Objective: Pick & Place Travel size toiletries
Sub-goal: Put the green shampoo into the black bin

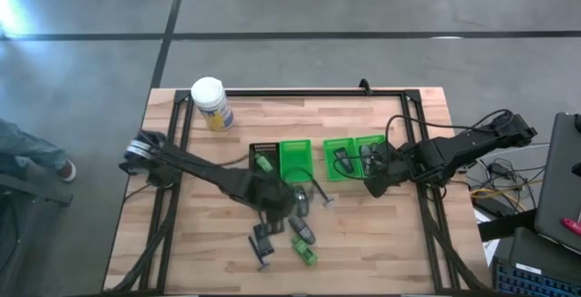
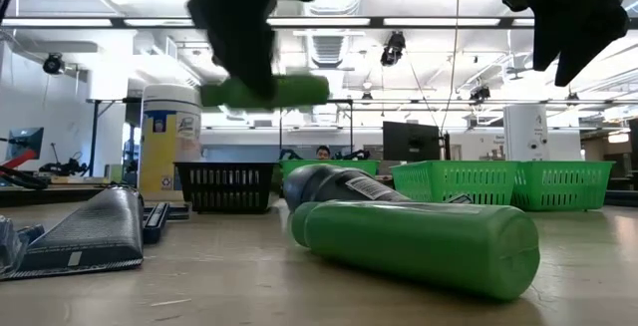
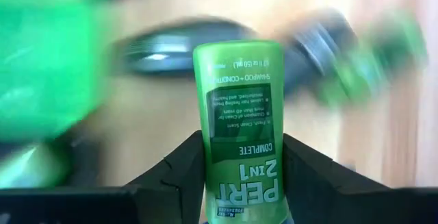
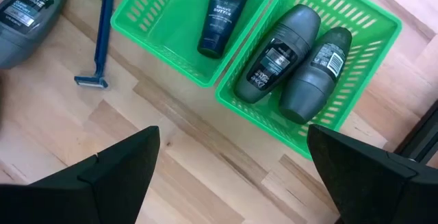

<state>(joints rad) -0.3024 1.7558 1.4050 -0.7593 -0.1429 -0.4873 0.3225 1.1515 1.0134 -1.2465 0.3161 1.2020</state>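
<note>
Item in transit: a green mini bottle [image 3: 238,131], labelled as a 2-in-1 shampoo, is being carried clear of the table by the left gripper [image 3: 239,176], whose fingers are clamped on its upper body, the bottle lying level in the low view. Risk, as a judgement: the grip is sitting near one end of a smooth round body, so the bottle may be twisting or sliding out during travel and dropping onto the loose toiletries below, among them a grey oval tube [image 1: 303,232] and another green bottle [image 1: 308,255]. The left arm is reaching across the table's middle, beside the green trays [image 1: 294,158]. The right gripper [image 4: 233,176] is hovering with fingers spread apart, empty, just near of the right-hand trays [image 4: 373,22].
</note>
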